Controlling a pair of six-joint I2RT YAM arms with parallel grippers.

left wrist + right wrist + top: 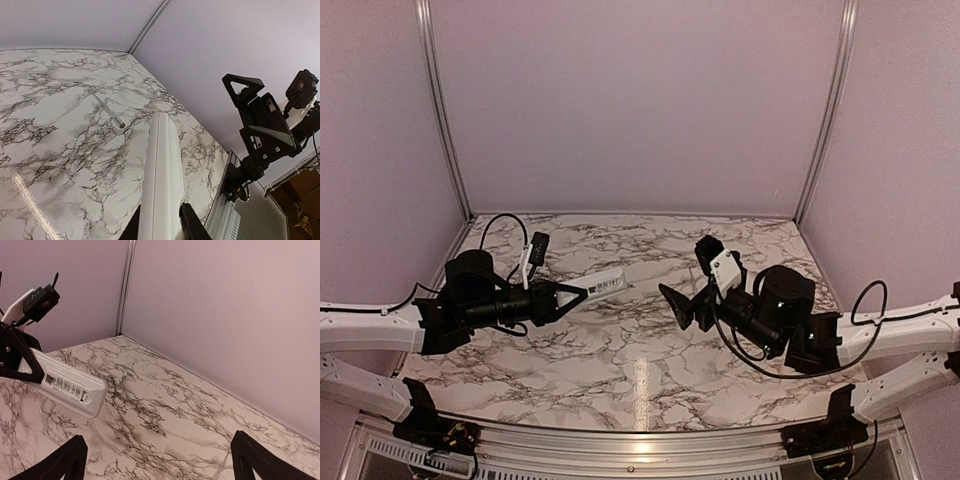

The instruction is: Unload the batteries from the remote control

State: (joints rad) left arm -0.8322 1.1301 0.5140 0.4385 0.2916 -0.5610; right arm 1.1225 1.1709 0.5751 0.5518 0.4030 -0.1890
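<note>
The remote control point(601, 284) is a slim white bar held above the marble table by one end, with my left gripper point(567, 298) shut on it. In the left wrist view it runs up from between the two dark fingers of the left gripper point(160, 227) as a white remote control point(162, 170). The right wrist view shows the remote control's point(70, 386) free end, with a printed label and a small latch. My right gripper point(688, 277) hangs wide open to the right of that end, apart from it, and the right gripper point(160, 460) holds nothing. No batteries are in view.
A thin grey rod point(108, 109) with a pale round end lies on the marble table point(640, 380) beyond the remote. Lilac walls close the back and both sides. A metal rail point(620, 455) runs along the near edge by the arm bases.
</note>
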